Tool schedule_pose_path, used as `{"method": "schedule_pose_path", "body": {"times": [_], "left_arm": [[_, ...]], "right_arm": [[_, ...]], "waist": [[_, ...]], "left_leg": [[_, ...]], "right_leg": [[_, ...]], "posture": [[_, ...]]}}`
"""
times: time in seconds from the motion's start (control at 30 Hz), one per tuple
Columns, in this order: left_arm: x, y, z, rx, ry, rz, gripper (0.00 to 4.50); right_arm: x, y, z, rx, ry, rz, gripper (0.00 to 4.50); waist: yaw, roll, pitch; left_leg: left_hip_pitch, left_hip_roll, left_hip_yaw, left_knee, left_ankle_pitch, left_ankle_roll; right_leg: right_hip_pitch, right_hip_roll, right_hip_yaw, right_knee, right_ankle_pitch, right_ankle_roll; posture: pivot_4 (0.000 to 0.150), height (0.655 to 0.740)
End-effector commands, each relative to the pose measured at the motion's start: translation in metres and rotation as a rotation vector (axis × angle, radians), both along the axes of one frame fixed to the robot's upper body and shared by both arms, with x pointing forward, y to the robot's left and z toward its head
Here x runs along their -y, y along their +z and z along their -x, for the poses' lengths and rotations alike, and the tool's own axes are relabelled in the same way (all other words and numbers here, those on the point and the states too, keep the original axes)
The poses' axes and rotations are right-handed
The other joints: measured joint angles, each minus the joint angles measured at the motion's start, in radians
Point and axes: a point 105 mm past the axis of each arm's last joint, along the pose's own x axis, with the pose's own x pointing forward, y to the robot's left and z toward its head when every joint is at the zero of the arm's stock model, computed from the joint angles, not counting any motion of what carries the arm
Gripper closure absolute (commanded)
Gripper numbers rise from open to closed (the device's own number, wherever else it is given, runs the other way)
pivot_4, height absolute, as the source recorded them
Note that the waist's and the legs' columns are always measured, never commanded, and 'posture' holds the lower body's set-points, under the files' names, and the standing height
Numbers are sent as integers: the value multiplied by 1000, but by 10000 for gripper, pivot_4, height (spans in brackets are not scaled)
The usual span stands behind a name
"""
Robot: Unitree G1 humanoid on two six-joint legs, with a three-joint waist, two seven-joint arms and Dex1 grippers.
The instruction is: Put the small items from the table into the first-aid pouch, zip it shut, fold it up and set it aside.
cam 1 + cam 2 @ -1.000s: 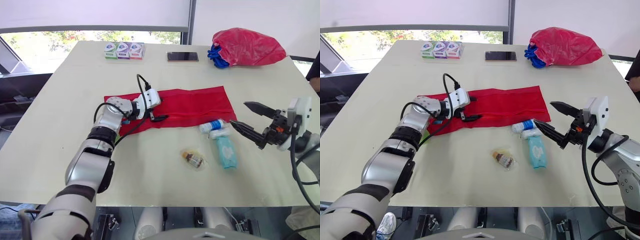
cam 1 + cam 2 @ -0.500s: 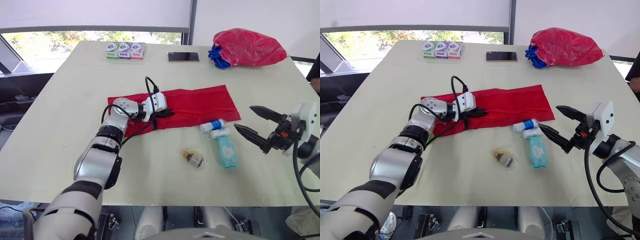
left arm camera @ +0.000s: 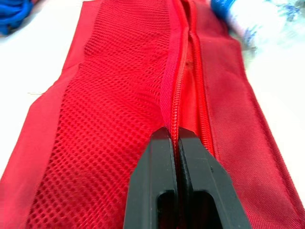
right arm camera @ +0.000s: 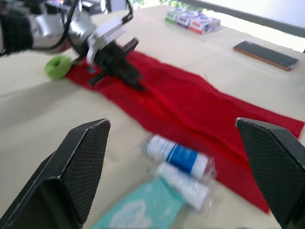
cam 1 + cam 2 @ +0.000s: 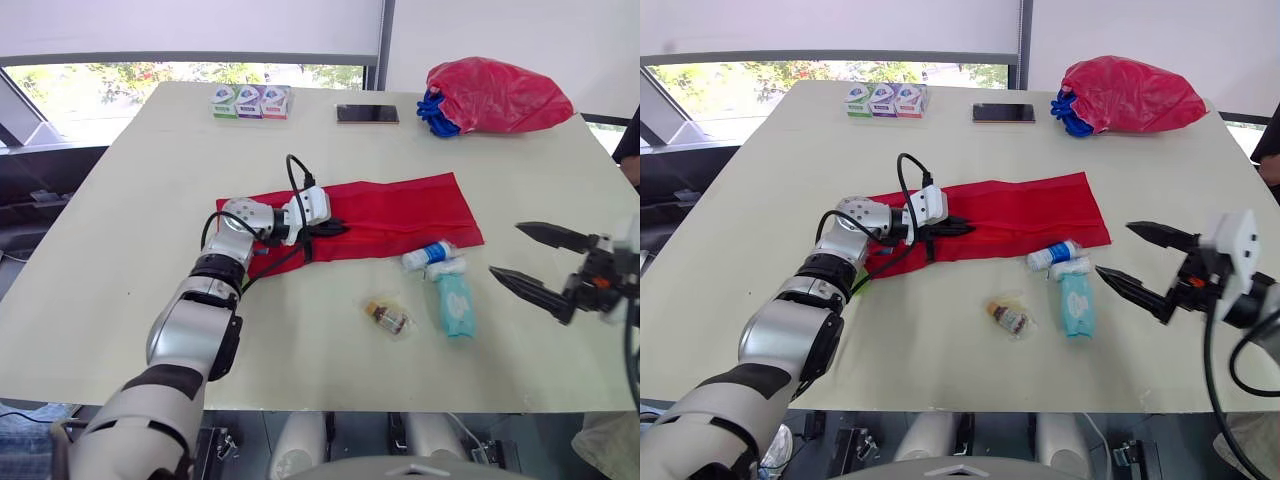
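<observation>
From the head cameras, a flat red mesh-fabric first-aid pouch (image 5: 400, 208) lies unfolded across the middle of the cream table (image 5: 120, 250); the left gripper (image 5: 338, 228) rests on the pouch toward its left end, its black fingers pointing along the fabric to the right; just off the pouch's near right corner lie a white tube with a blue label (image 5: 428, 253) and, touching it, a clear-wrapped white roll (image 5: 446, 267), with a soft teal packet (image 5: 455, 305) against the roll on the near side; a small brown bottle in clear wrap (image 5: 387, 318) lies apart from these, left of the packet; the right gripper (image 5: 505, 250) hovers to the right of the items, clear of them, spread wide and holding nothing; along the far edge sit three small colourful boxes (image 5: 250, 101), a dark flat phone (image 5: 367, 114) and a crumpled red plastic bag (image 5: 497, 93). In the left wrist view, the left gripper's two fingers (image 3: 152, 191) are clenched together, their tips on the pouch's zip line between the mesh panel and the plain cloth; whether a zip pull sits between them cannot be told. In the right wrist view, the right gripper's fingers (image 4: 71, 176) stand far apart, released, with the tube, roll and packet on the table between them; beyond, the pouch runs slantwise with the left gripper on it, and a small green round thing (image 4: 58, 67) lies just beside the pouch's end by the left arm.
</observation>
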Motion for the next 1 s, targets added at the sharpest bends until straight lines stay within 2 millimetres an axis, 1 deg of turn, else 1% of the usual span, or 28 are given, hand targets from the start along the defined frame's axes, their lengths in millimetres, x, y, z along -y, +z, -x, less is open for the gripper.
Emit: {"method": "schedule_pose_path", "body": {"times": [0.03,0.13,0.23,0.37,0.47,0.57,0.63,0.7,0.73,0.83,0.9,1.0], "left_arm": [[-3,17,-5,34,15,39,43768],[-3,18,-5,24,16,47,43768],[-3,18,-5,23,15,45,43768],[-3,19,-7,20,21,50,43768],[-3,19,-7,14,23,54,43768],[-2,20,-7,13,20,56,43768],[-1,22,-8,17,20,59,43768],[1,24,-8,17,21,64,43768],[2,24,-8,19,13,60,43768],[4,26,-8,24,4,58,43768],[4,28,-10,33,11,57,43768],[3,30,-11,57,14,34,43768]], "right_arm": [[17,15,7,54,15,39,0],[35,15,10,45,17,89,0],[42,17,10,41,38,122,0],[43,21,9,60,52,126,0],[45,17,7,66,63,159,0],[44,16,3,69,71,144,0],[42,13,-5,69,76,148,0],[40,6,-18,69,64,204,0],[35,1,-26,59,66,216,0],[17,-4,-45,74,114,220,0],[3,-8,-56,81,163,259,0],[-15,-10,-74,93,223,287,0]], "waist": [[0,0,0],[0,0,0],[-1,0,0],[-1,0,0],[0,0,0],[0,0,0],[-3,0,0],[-4,-1,1],[-4,-1,1],[-10,-1,1],[-10,-1,1],[-11,0,1]], "left_leg": [[0,0,0,0,0,0],[0,0,1,1,0,0],[1,0,1,1,0,0],[1,0,0,1,0,0],[1,0,0,1,0,0],[1,0,1,1,0,0],[1,0,1,1,0,0],[2,0,1,2,0,0],[2,0,1,2,0,0],[2,1,2,2,0,0],[2,0,2,2,0,0],[2,0,2,2,0,0]], "right_leg": [[0,0,0,0,0,0],[0,0,0,0,0,0],[0,0,0,0,0,0],[0,0,0,0,0,0],[0,0,1,0,0,0],[0,0,1,0,0,0],[0,0,1,0,0,0],[1,0,1,1,0,0],[0,0,1,1,0,0],[0,0,2,1,0,0],[0,0,2,2,0,0],[0,1,2,1,0,0]], "posture": [[1500,7400],[1500,7400],[1500,7400],[1500,7400],[1500,7400],[1500,7400],[1500,7400],[1500,7400],[1500,7400],[1500,7400],[1500,7400],[1500,7400]]}}
